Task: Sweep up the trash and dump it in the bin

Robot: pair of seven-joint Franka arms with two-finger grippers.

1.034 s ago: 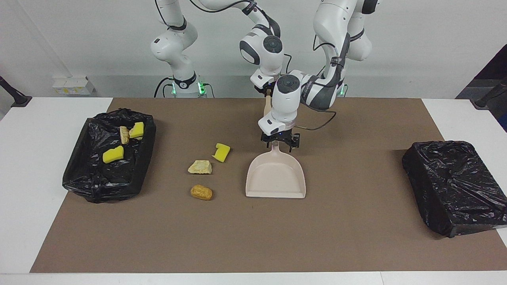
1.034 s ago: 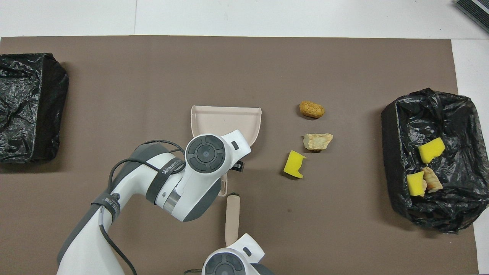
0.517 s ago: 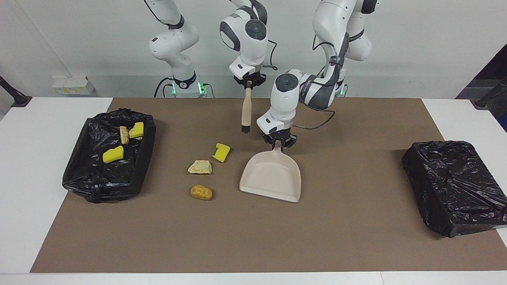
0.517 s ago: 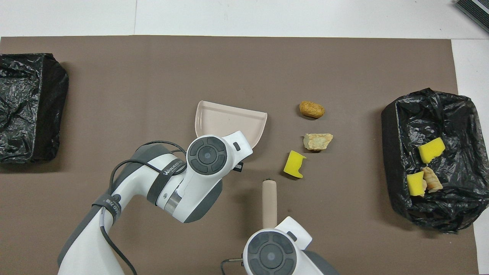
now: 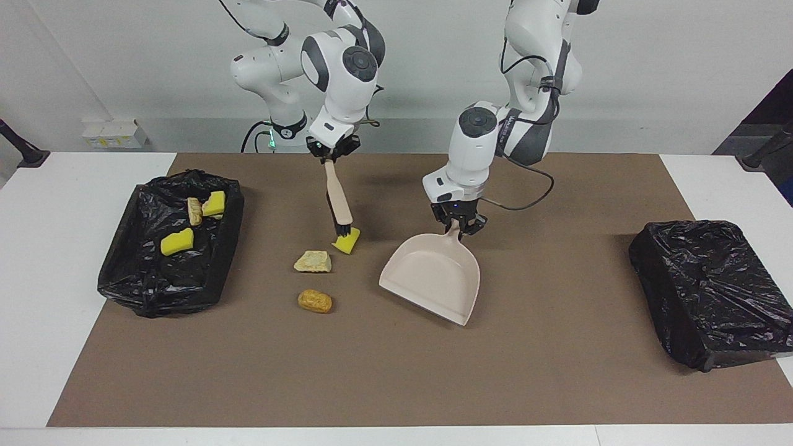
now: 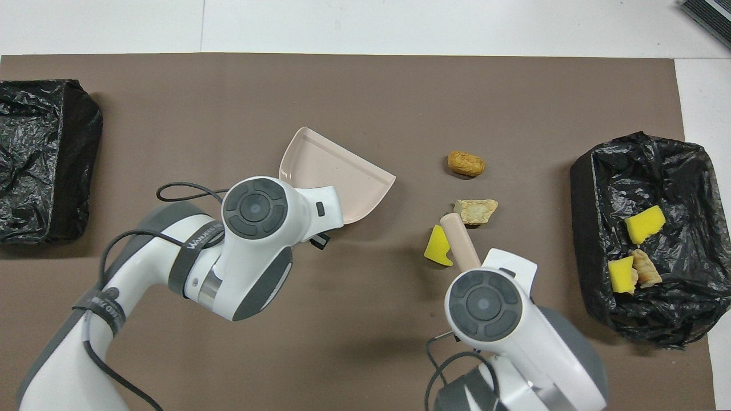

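facing view | left pincer [image 5: 459, 228] grips smooth dustpan [image 5: 433, 277] | right pincer [image 5: 332, 155] grips brush [image 5: 339, 201]

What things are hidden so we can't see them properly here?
- Overhead view: the left gripper's white wrist hides the beige plastic dustpan's handle.
- Overhead view: the right gripper's wrist covers the tan brush's upper handle.
- Facing view: the black-bagged bin at the left arm's end shows only crumpled plastic; contents unknown.

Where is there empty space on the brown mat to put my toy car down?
The brown mat is bare between the dustpan and the closed black bag, and along its edge farthest from the robots. It is crowded around the yellow sponge, pale lump, brown roll and brush.
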